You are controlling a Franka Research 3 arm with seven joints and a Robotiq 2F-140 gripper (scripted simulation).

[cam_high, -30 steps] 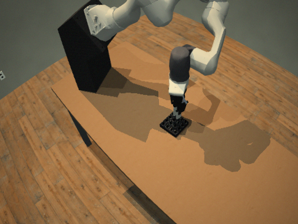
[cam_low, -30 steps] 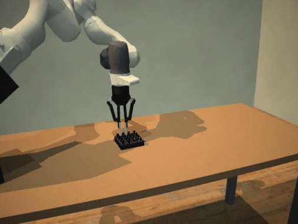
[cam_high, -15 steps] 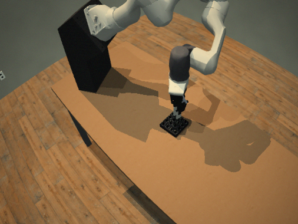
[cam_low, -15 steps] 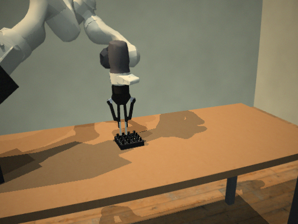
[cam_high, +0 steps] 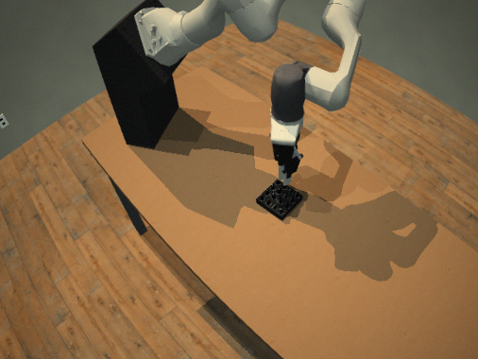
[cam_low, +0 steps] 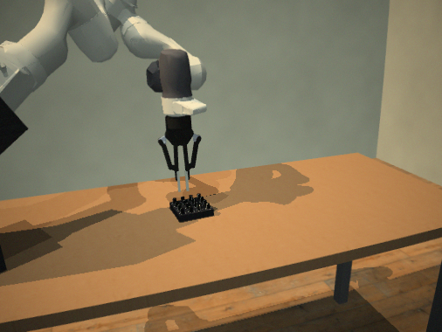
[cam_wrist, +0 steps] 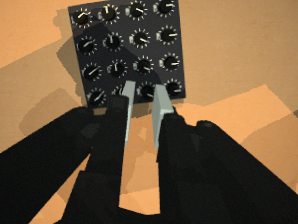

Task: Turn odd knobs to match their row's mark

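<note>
Wooden plank floor (cam_high: 57, 264) and grey-green wall (cam_low: 284, 79) surround an orange-brown table (cam_low: 306, 227) crossed by big arm shadows. Knob box (cam_high: 280, 199) sits flat on the table near its middle, a small black square, so no real long axis; in the top view it sits turned like a diamond, one corner toward the lower edge of the picture. Wrist view shows a four-by-four grid of knobs, white lines pointing various ways; printed names too small to read, and socket side cannot be told.

White arm (cam_low: 131, 35) reaches over from a black pedestal (cam_high: 137, 90) at the table's far corner, last link dark grey and pointing straight down. Gripper (cam_low: 183, 185) hangs vertical just above the box's edge that is farther from the exterior camera. In the wrist view the two pale fingertips flank a knob (cam_wrist: 145, 91) in the row nearest the camera; whether they touch it cannot be told. Fingers stand narrow, parted only a little, with nothing clamped between them.

A cream wall section (cam_low: 415, 87) stands at the exterior view's right; a dark table leg (cam_low: 342, 281) shows below the top.
</note>
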